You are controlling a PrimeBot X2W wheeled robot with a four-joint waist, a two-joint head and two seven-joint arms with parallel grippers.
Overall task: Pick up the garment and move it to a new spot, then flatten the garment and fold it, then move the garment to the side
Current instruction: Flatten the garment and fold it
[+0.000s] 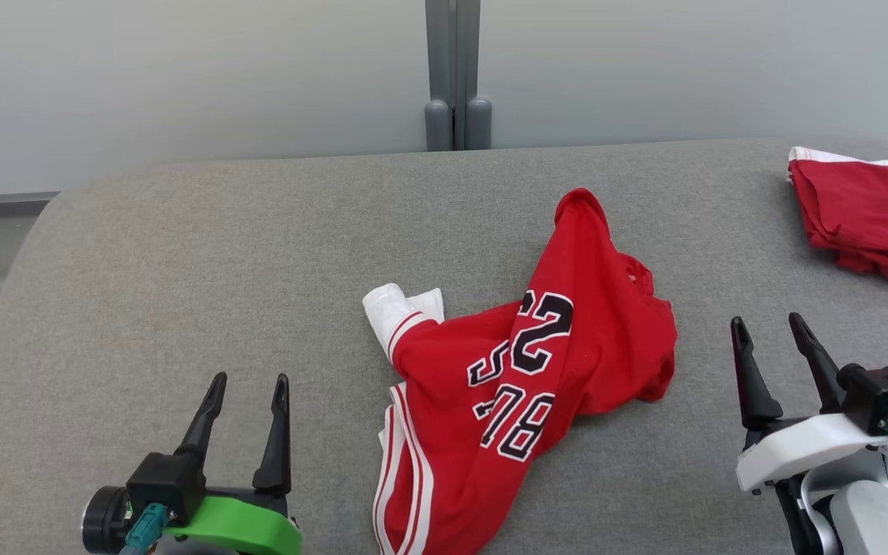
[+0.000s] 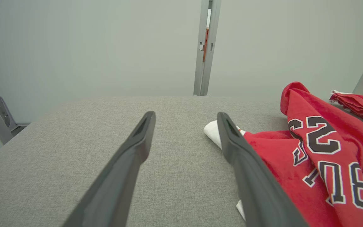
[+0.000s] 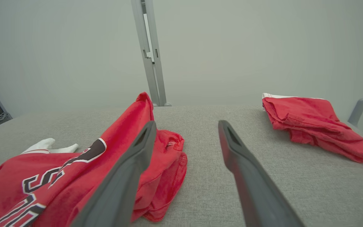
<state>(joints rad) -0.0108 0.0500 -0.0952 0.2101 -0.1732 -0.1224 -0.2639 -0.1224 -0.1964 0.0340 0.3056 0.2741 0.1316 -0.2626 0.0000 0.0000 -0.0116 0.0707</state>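
left gripper (image 1: pixel 250 383): low at near left, fingers pointing away across the grey padded table (image 1: pixel 182 262); jaws apart, empty, clear of the cloth.
right gripper (image 1: pixel 766 324): near right, fingers leaning slightly left; jaws apart, empty.
garment (image 1: pixel 567 347): red jersey, crumpled in a heap mid-table between the two grippers; black white-edged numerals upside down, white striped trim, a white end poking out at its left.
second red garment (image 1: pixel 868 216): folded, far right, well apart.
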